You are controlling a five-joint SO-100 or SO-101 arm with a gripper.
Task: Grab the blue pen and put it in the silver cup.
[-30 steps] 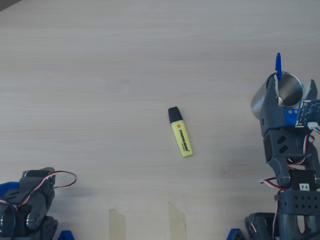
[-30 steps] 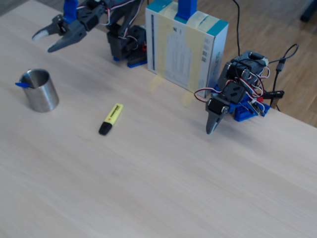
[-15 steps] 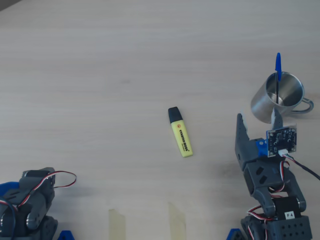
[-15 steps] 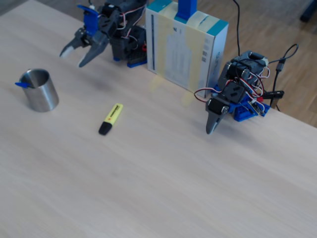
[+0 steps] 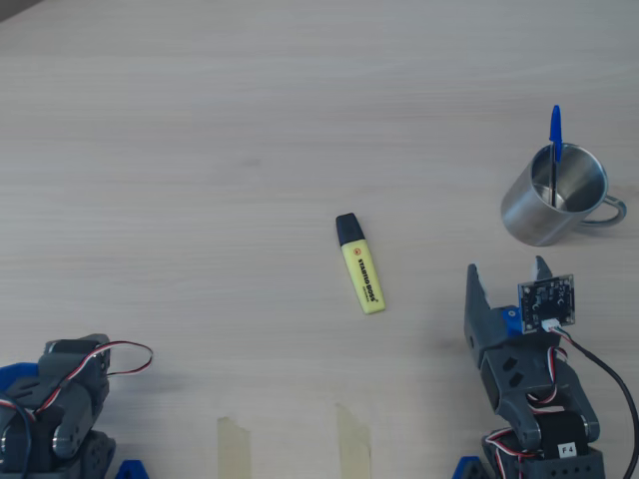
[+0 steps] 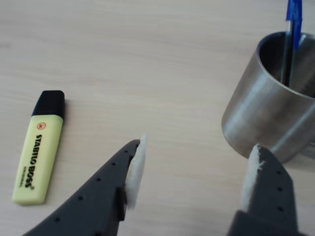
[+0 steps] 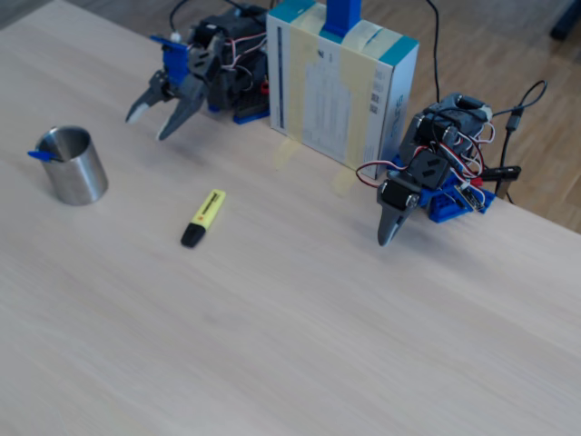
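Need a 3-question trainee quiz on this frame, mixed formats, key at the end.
1. True or false: the blue pen stands inside the silver cup.
2. The gripper in the wrist view is: A) open and empty, B) shut on the pen, C) shut on the highlighter.
3. Fill in: the yellow highlighter has a ____ cap.

Key: 1 true; 2 A; 3 black.

In the overhead view, the pen stands in the cup above my gripper; the highlighter lies to its left
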